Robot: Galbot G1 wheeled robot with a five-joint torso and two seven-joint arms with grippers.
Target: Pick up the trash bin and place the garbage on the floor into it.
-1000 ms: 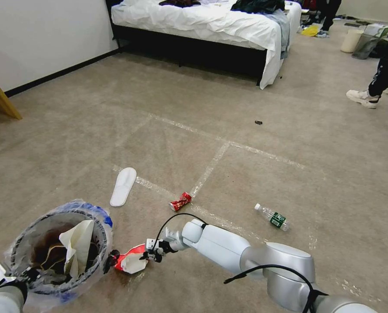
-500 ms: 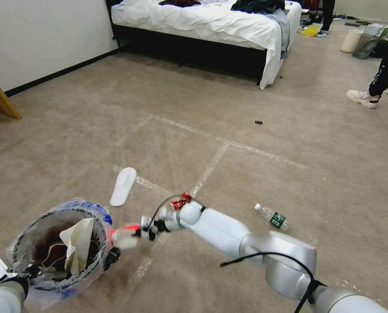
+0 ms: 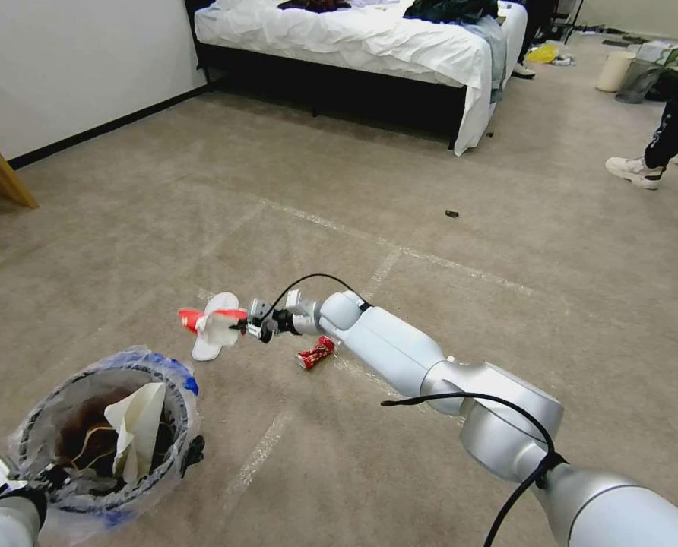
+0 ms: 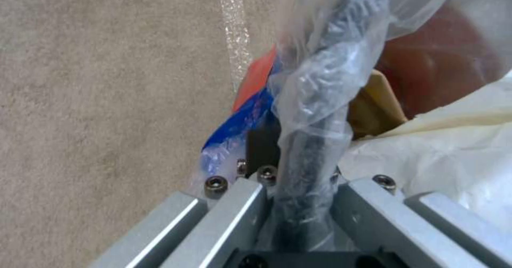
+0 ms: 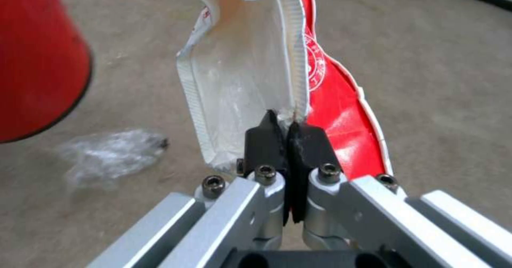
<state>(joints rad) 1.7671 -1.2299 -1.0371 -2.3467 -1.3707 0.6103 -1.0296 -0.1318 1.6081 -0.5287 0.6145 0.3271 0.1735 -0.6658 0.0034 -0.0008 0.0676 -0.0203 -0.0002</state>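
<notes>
Nearest me, my left gripper (image 4: 299, 180) is clamped on the bagged rim of the trash bin (image 3: 107, 433), low on my left, with folded white paper (image 3: 135, 429) inside. Further out, my right gripper (image 3: 242, 328) is pinched tight on the crushed red-and-white cup (image 3: 208, 322), held in the air above the carpet (image 3: 506, 228) beyond the bin. Just past it a white slipper (image 3: 211, 334) lies on the carpet, and a crushed red can (image 3: 315, 352) lies beside the arm.

A white-sheeted bed (image 3: 369, 42) stands on a dark frame against the pale wall (image 3: 73, 61).
</notes>
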